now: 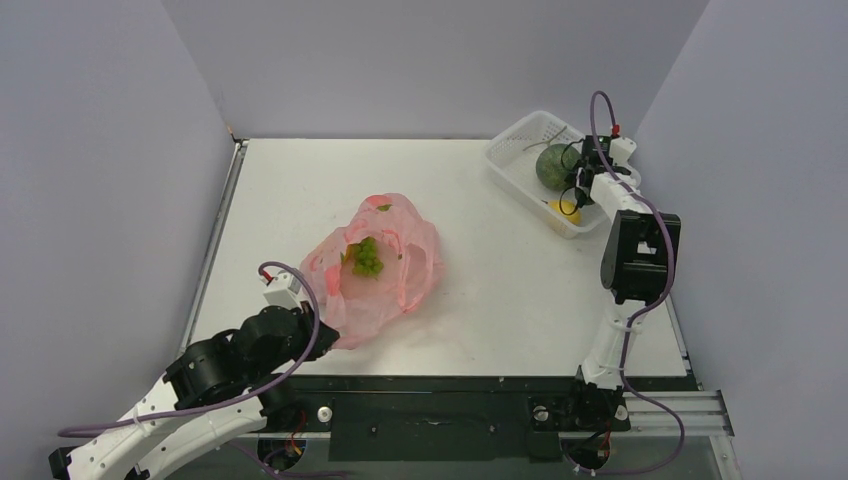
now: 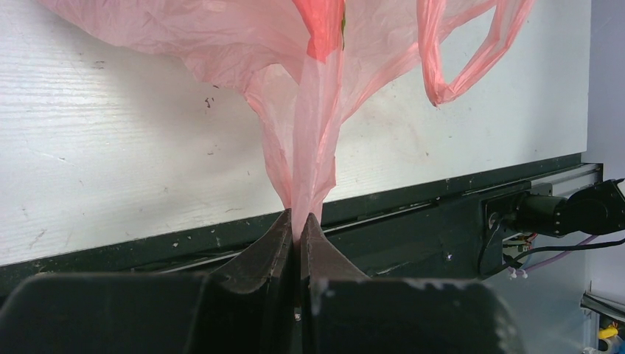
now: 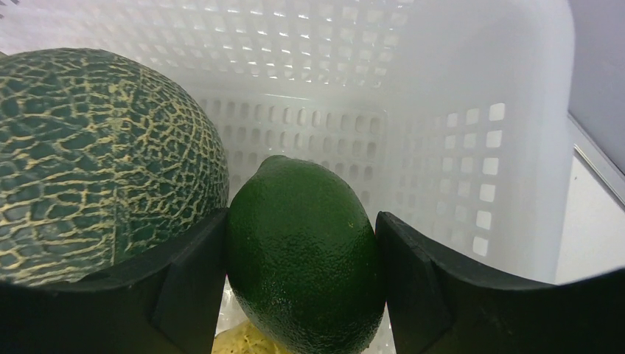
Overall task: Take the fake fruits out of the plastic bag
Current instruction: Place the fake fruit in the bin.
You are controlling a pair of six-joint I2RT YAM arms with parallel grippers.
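Right claw [image 3: 298,221] clamped on the dark green fruit [image 3: 302,265]; left claw [image 2: 297,221] pinching the plastic bag [image 2: 221,44].
My right fingers press both sides of the fruit, beside the melon [image 3: 96,162] and above the lemon [image 3: 243,341], in the white basket [image 3: 457,88], upper right of the top view. I judge it a drop-off, arm outstretched. The left arm is folded low, anchoring the bag at the tabletop [image 1: 500,290] edge; the leafy piece [image 1: 365,258] lies inside, mid-frame.
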